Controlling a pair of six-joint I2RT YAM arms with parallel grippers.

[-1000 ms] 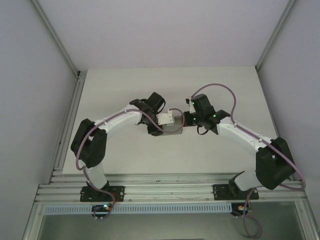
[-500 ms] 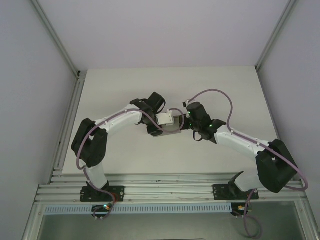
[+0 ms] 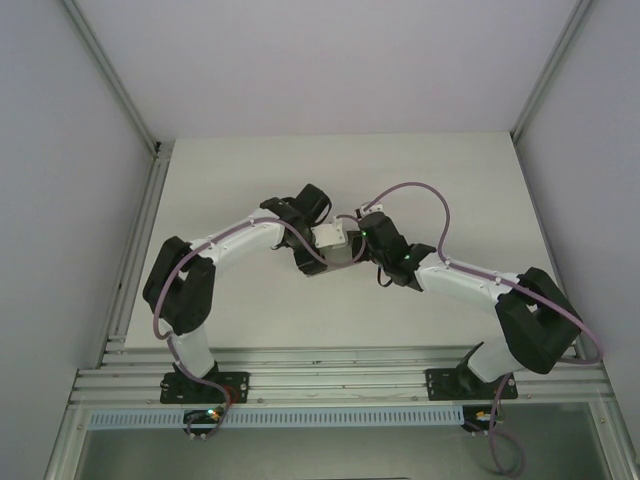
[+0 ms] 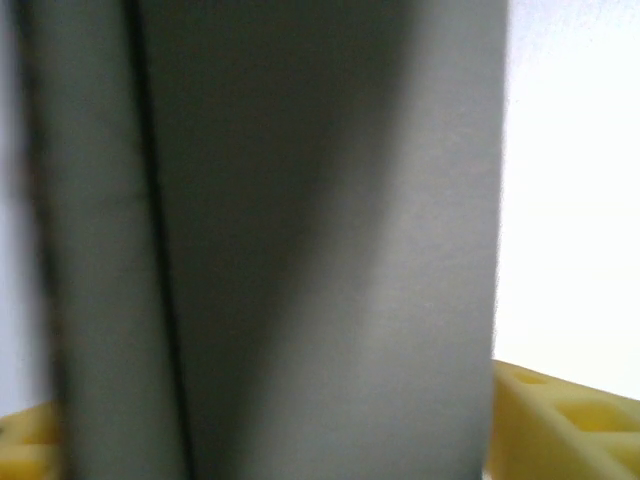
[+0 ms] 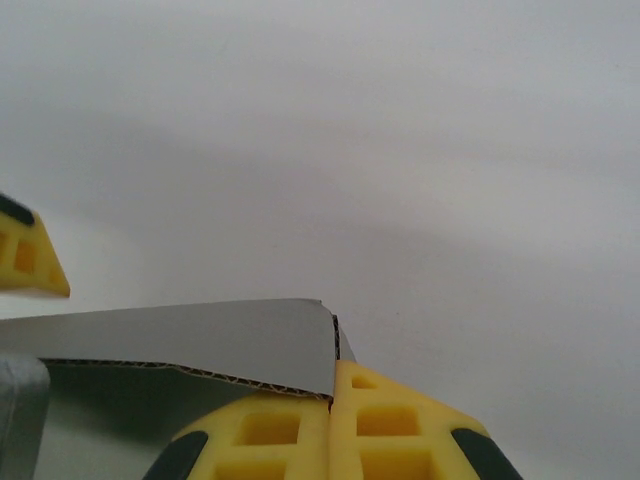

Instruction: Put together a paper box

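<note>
The paper box [image 3: 344, 260] is a small grey card piece at the table's middle, mostly hidden between the two wrists. In the left wrist view its grey wall [image 4: 320, 240] spans the whole gap between my yellow fingers [image 4: 560, 420], and my left gripper [image 3: 322, 248] is opening around it. In the right wrist view a corrugated-edged panel of the box [image 5: 200, 335] runs into the seam of my right gripper [image 5: 333, 430], whose pads are pressed together on the card. The right gripper [image 3: 362, 243] meets the box from the right. A yellow finger of the left gripper [image 5: 25, 255] shows at the far left.
The white table [image 3: 450, 180] is ringed by pale enclosure walls. An aluminium rail frame [image 3: 340, 375] runs along the near edge, and another rail [image 3: 135, 250] lines the left side. The right arm's purple cable [image 3: 420, 195] loops above its wrist.
The right arm has swung left, bringing its gripper from right of the box up against it. The left arm and the box have stayed put.
</note>
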